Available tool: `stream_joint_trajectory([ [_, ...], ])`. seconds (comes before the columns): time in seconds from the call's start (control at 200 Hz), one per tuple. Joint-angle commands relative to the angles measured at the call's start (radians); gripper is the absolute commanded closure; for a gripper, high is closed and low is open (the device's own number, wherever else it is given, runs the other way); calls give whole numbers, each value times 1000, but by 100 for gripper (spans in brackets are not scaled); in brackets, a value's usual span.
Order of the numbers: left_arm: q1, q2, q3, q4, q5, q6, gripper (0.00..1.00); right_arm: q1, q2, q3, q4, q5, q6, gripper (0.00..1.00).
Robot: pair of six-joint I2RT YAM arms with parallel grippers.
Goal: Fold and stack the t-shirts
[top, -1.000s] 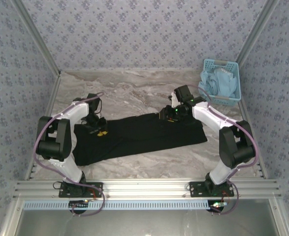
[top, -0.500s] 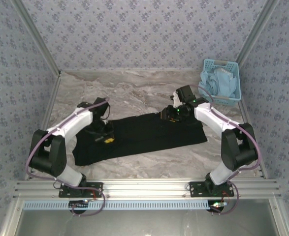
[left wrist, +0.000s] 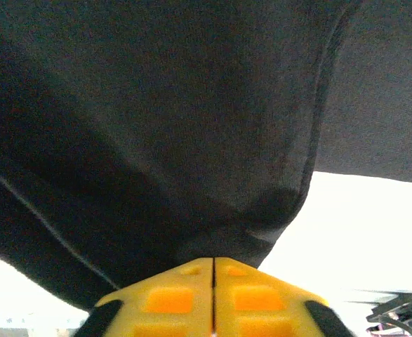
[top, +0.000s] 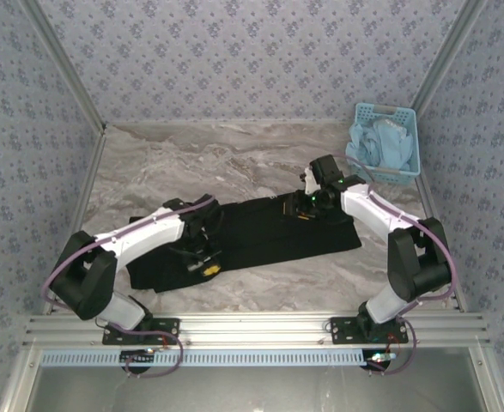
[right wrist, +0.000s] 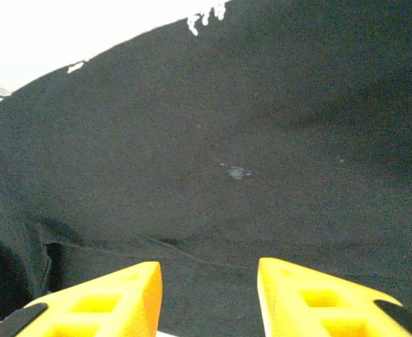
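From above, the black t-shirt [top: 269, 233] lies spread lengthwise on the marbled surface [top: 234, 163]. Against its dark cloth the tips of both arms are small and hard to read. Its left end sits under the left arm [top: 140, 236], so the outline there is partly hidden. Well off the t-shirt's far right corner stands a light blue basket [top: 406, 116] holding crumpled blue cloth [top: 376, 142].

In the left wrist view, the t-shirt [left wrist: 156, 126] covers most of the picture. The surface past the t-shirt's hem is washed out to white, and the lower right corner is a blur. The left fingers [left wrist: 170, 298] are pressed together with only a thin seam between them. A bunched fold of the t-shirt is caught at their tips.

In the right wrist view, the t-shirt [right wrist: 227, 140] shows a plain face with a small pale speck. A few white marks [right wrist: 206, 15] peek along its far edge, too cut off to read. The right fingers [right wrist: 107, 298] stand apart over the cloth, gripping nothing.

The left arm reaches low and forward. Its left fingers [top: 209, 268] are at the t-shirt's near left part. The right arm [top: 372, 206] bends inward at the elbow. Its right fingers [top: 301, 215] are over the t-shirt's far edge, right of the middle.
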State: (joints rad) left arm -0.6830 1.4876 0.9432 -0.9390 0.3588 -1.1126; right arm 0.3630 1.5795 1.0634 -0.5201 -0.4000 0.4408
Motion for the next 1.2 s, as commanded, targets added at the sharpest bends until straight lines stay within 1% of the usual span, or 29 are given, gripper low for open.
stream_joint_trajectory([
  [0.0,-2,5,-11,-4,104,-47,65,-4,-23,-14,-38,-9,10,58],
  [0.045,1,2,-5,3,135,-37,59,-5,-24,-16,-38,-8,10,58],
  [0.085,18,-9,6,-3,141,-22,58,-5,-27,-17,-40,-8,9,58],
  [0.115,38,-23,20,-25,124,-7,58,-4,-28,-17,-40,-7,9,58],
  [0.17,104,-56,43,-81,63,25,58,-1,-31,-16,-40,-2,6,58],
  [0.24,222,-92,50,-143,-31,67,58,13,-32,-14,-36,0,-5,58],
  [0.32,356,-122,17,-131,-107,86,59,41,-31,-19,-15,-18,-17,58],
  [0.375,422,-128,-7,-95,-171,97,61,72,-30,-19,10,-38,-29,59],
  [0.46,520,-101,-68,-28,-189,96,60,117,-12,-9,34,-54,-43,58],
  [0.55,588,-72,-114,27,-192,87,56,144,27,11,48,-46,-33,58],
  [0.655,624,-66,-107,91,-262,58,55,150,76,26,64,-37,-1,60],
  [0.754,634,-14,-70,154,-262,30,56,116,112,35,32,57,50,64],
  [0.854,638,72,14,148,-288,48,57,84,139,57,18,122,36,65],
  [0.969,643,194,108,110,-296,92,59,53,220,119,-44,170,7,64],
  [0.994,643,222,124,105,-297,103,60,45,239,160,-56,180,9,65],
  [1.094,659,322,174,113,-282,138,60,23,322,219,-76,197,9,64],
  [1.194,679,441,248,107,-247,179,60,6,418,308,-174,211,25,65],
])
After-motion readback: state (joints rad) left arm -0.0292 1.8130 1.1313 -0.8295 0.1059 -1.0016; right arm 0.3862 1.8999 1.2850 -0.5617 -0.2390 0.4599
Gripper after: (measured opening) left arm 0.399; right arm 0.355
